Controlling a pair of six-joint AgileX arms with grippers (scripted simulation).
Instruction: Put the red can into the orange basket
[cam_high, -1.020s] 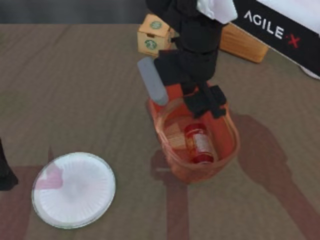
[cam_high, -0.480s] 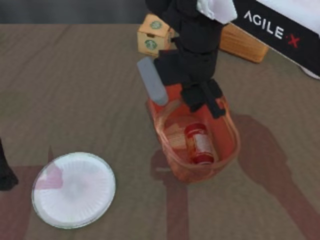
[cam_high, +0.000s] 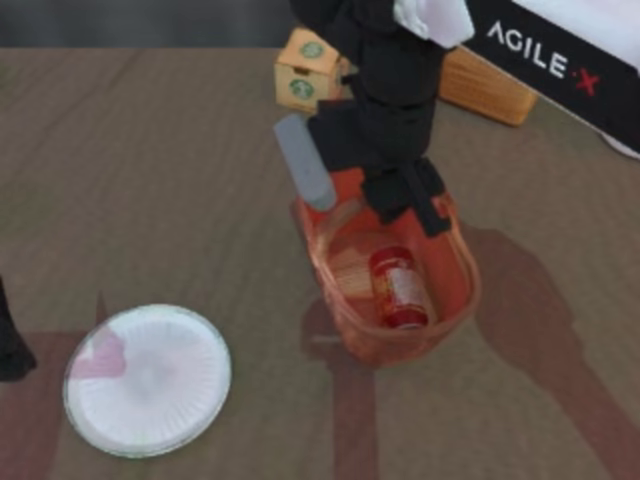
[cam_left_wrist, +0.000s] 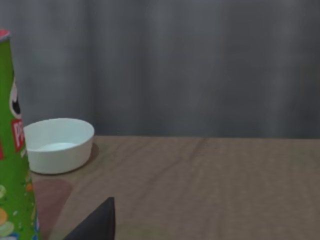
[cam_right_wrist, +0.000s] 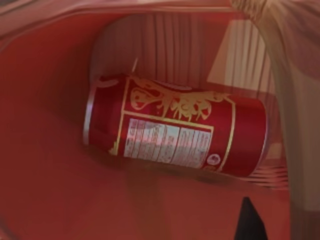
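At the top view's far left edge only a sliver of our left arm shows, parked; whether its fingers are released or clenched we cannot tell, since its wrist view catches just one dark fingertip. That wrist view also shows a green crisp tube (cam_left_wrist: 12, 145), cut off by the frame, standing near a smooth white bowl (cam_left_wrist: 58, 144) on the brown cloth-textured table (cam_high: 150, 180).

Low on the left lies a round, ribbed white plate (cam_high: 148, 379) with a pink patch. Toward the middle, a flat grey bar (cam_high: 304, 162) leans by the rim of the orange basket (cam_high: 455, 262), an oval plastic tub. The red can (cam_high: 400, 289) lies on its side inside the basket, metal glossy, gold swirl and white panel facing our right wrist camera.

Our right gripper (cam_high: 412, 200) hangs over the basket's far end, fingers released and apart, clear of the can. The arm's bulk hides part of a small cardboard carton (cam_high: 305, 68) and a wooden block (cam_high: 490, 88) behind.
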